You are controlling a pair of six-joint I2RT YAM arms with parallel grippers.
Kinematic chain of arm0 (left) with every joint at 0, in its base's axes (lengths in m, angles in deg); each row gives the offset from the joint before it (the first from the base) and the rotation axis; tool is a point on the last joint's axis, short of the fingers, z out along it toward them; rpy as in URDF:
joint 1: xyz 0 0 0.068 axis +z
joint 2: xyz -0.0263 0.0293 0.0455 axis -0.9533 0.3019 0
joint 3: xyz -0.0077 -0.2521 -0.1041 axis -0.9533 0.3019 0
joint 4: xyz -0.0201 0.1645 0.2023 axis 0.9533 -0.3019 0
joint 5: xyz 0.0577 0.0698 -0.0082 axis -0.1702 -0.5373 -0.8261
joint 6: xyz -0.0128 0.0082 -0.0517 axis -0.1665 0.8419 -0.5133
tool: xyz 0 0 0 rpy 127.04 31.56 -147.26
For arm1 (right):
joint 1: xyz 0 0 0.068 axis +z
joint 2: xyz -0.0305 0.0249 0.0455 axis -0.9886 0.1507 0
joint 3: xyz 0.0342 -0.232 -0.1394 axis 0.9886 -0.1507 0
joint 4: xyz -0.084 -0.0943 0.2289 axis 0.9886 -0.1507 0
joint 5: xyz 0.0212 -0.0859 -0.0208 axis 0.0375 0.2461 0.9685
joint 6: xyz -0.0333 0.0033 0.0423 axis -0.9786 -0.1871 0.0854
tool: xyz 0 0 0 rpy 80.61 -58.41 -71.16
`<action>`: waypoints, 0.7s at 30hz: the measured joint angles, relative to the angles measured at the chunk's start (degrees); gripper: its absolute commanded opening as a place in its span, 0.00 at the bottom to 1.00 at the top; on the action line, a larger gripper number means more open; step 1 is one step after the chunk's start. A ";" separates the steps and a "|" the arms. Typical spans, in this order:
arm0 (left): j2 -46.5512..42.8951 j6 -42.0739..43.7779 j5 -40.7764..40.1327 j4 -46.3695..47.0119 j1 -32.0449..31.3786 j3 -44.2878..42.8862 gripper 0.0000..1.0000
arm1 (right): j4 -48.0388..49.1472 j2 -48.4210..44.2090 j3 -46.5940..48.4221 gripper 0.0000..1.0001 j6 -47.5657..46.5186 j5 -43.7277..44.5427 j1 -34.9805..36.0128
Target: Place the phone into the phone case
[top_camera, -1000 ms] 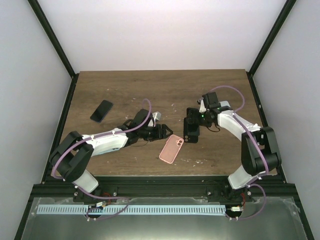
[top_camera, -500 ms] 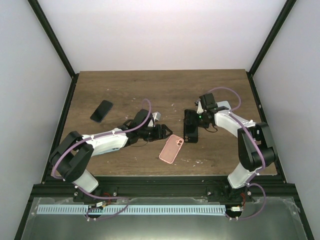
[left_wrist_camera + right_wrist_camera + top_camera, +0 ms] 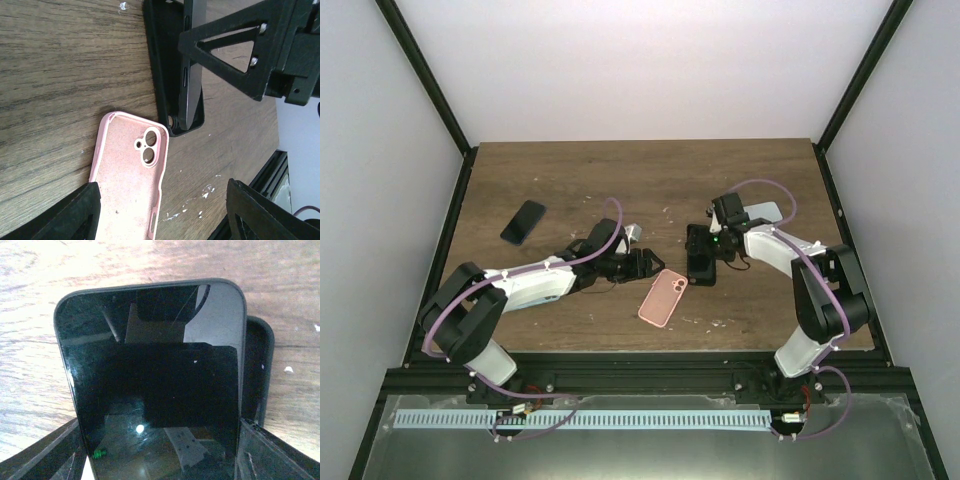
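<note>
We see the phone [image 3: 150,380] tilted on its long edge, with the lower edge sitting inside the black case [image 3: 162,65] and the upper edge raised, so it is not seated flat. The black case lies open side up on the tabletop [image 3: 650,180], right of centre. The right claw [image 3: 160,455] is clamped on the phone from both sides. A pink case [image 3: 132,180] lies just beside the black one, open side up and empty. The left claw [image 3: 160,220] hangs over the pink case, spread wide and grasping nothing. A second phone [image 3: 523,221] lies well apart at far left.
</note>
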 measured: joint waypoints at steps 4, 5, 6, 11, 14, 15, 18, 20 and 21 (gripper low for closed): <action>0.00 0.00 0.00 0.00 0.00 0.00 0.70 | 0.22 0.00 -1.62 0.69 0.55 0.70 0.04; 0.00 0.00 0.02 0.02 0.00 0.00 0.70 | 0.28 0.00 -1.88 0.70 0.61 0.81 0.07; 0.00 -0.02 0.02 0.00 0.00 0.00 0.70 | 0.39 -0.02 -2.08 0.70 0.68 0.94 0.11; 0.00 -0.07 0.13 0.04 0.00 0.00 0.69 | 0.96 -0.09 -2.54 0.71 1.29 1.70 0.28; 0.00 -0.11 0.15 0.07 0.00 0.00 0.69 | 1.33 -0.52 -3.08 0.71 2.08 2.58 0.50; 0.00 -0.13 0.15 0.09 0.00 0.00 0.69 | 1.36 -0.70 -3.23 0.71 2.47 2.84 0.59; 0.00 -0.31 0.22 0.09 0.00 0.00 0.68 | 1.36 -0.87 -3.32 0.73 3.43 3.45 0.66; 0.00 -0.37 0.28 0.07 0.00 0.00 0.68 | 1.29 -0.85 -3.32 0.74 4.07 3.87 0.70; 0.00 -0.50 0.28 0.07 0.00 0.00 0.68 | 1.25 -0.85 -3.32 0.75 4.31 4.15 0.76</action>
